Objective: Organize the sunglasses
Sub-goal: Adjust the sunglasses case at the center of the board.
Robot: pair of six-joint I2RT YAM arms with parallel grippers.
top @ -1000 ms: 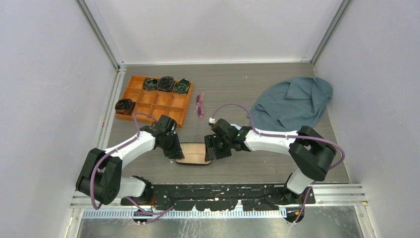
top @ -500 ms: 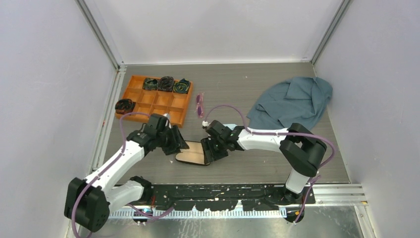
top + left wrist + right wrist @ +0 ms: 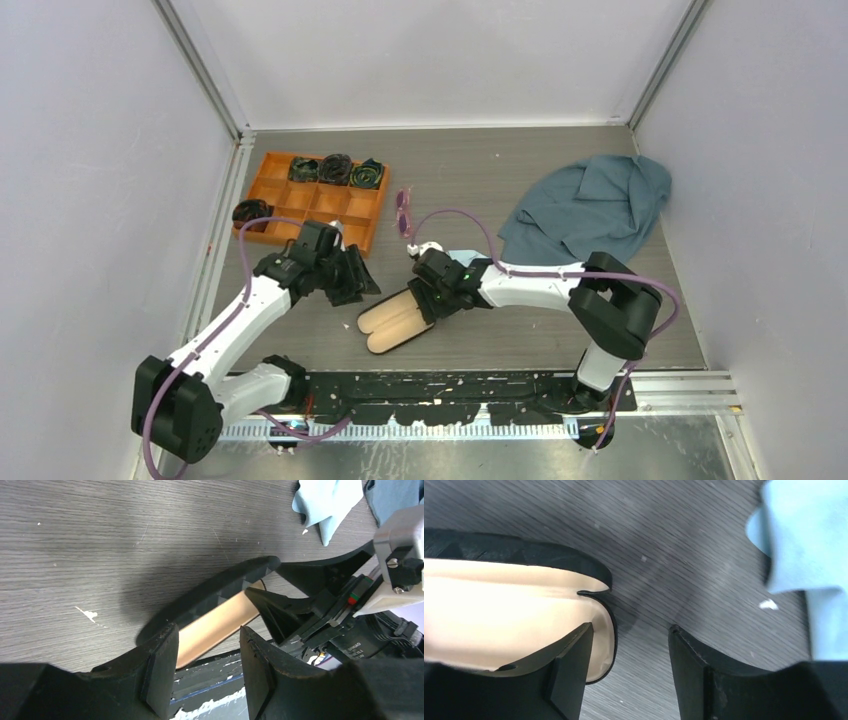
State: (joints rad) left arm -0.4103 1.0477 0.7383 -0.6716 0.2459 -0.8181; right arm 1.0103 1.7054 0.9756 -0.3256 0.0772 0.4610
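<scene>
First, nearest to you, the black oblong glasses case with tan lining (image 3: 393,320) lies open on the grey wooden table (image 3: 500,342). Your left gripper (image 3: 206,632) is spread and empty beside it. Your right gripper (image 3: 630,629), also spread, straddles the case's end rim. Farther back, the thin purple-pink folded sunglasses (image 3: 403,213) lie on the table just beside the orange compartment tray (image 3: 320,205).

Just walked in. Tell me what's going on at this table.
Two robot arms are working on a black glasses case, which lies open with its tan lining up. The left claw and the right claw hover close on either side of it, both open, neither gripping it. The purple sunglasses lie untouched farther back, beside the orange tray.
</scene>
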